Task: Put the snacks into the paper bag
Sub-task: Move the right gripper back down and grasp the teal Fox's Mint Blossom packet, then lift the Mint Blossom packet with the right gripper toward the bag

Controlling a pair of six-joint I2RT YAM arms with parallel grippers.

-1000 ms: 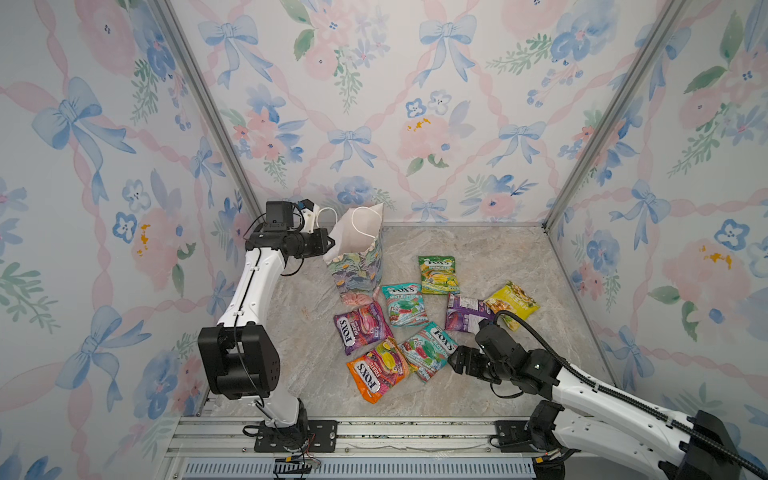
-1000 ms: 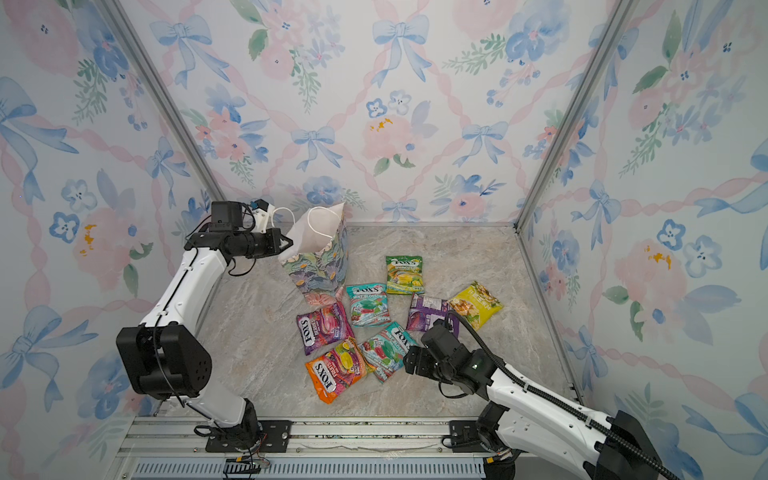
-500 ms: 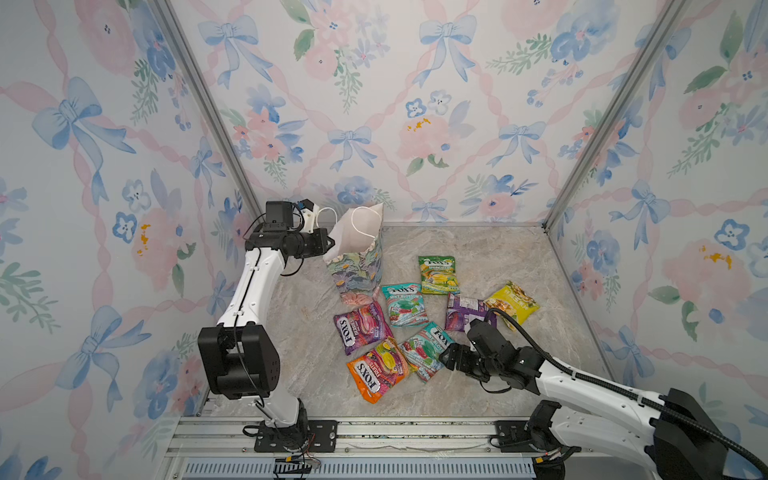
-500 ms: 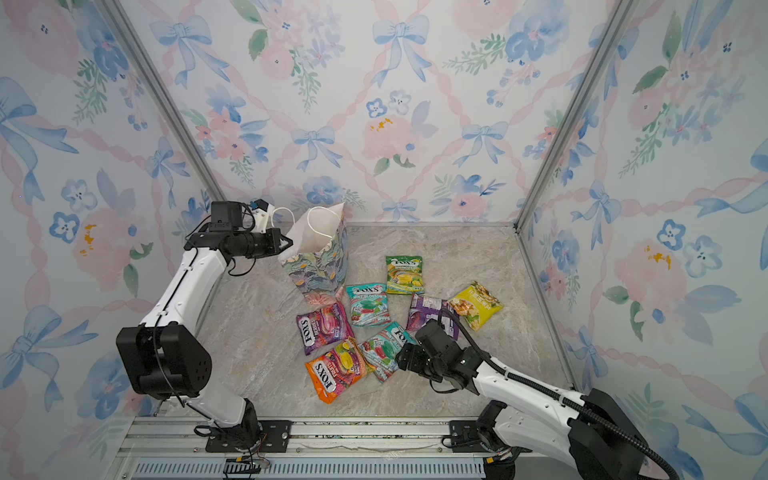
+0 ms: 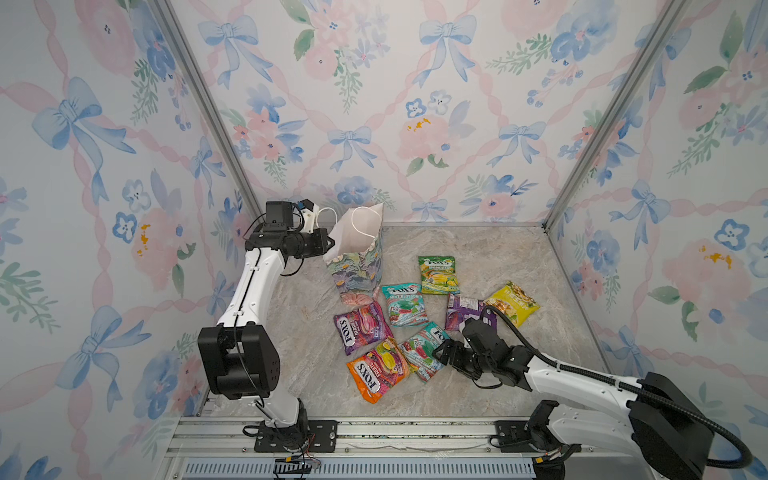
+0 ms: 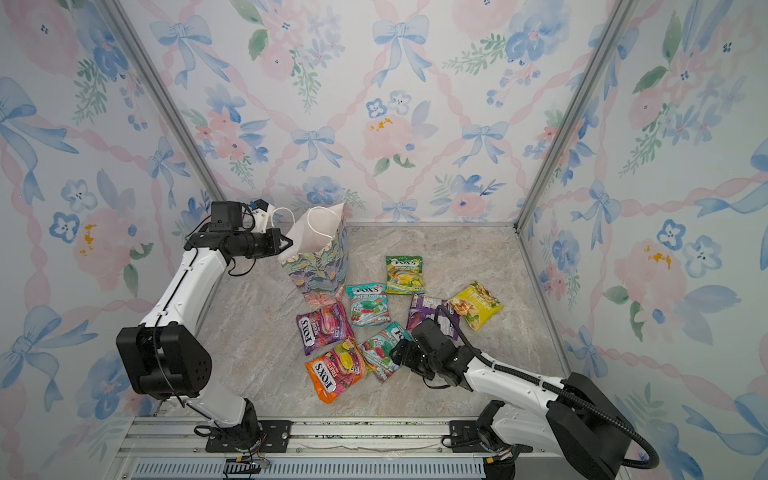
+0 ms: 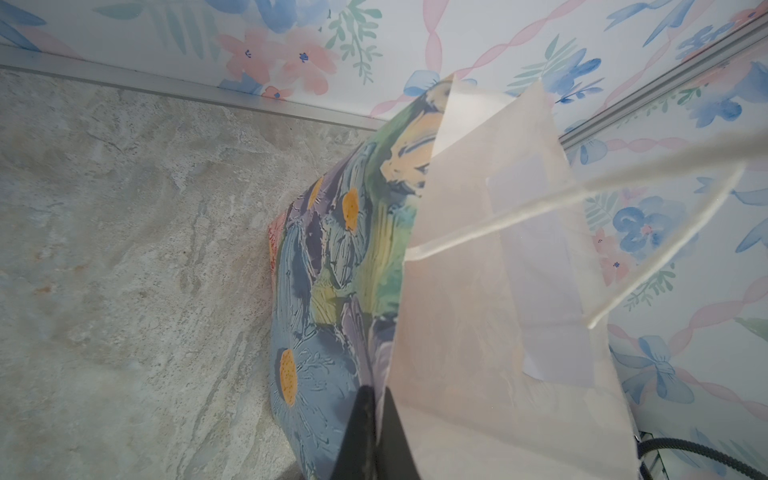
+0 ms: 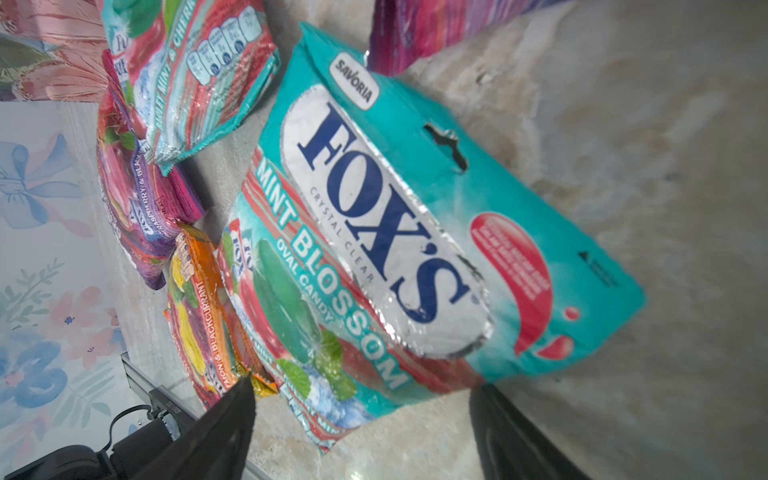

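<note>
Just ahead of my right hand [image 8: 365, 390] lies the glossy teal FOX'S Mint Blossom packet [image 8: 374, 249]. Its near end sits between my two wide-spread fingers, which do not yet touch it. Over the last second this hand has slid forward, low over the grey marbled desk [image 5: 498, 257], and the fingers have drawn in a little while still standing wide. I judge I am lined up for the grab, with no snack lifted yet. My left hand [image 7: 376, 395] has not moved: it stays pinched shut on the side wall of the tall floral-print paper bag [image 7: 457, 291], holding its white mouth open, well apart from my right hand. On one finger's side the teal packet's long edge overlaps the orange FOX'S packet [image 8: 199, 316], so that finger could catch both; the other finger has bare desk beside it. Beyond my right hand, between it and the bag, lie a second teal packet [image 5: 404, 305] and a magenta-purple FOX'S packet [image 5: 361, 326], close together. The open room is upward, then across them to the bag.
</note>
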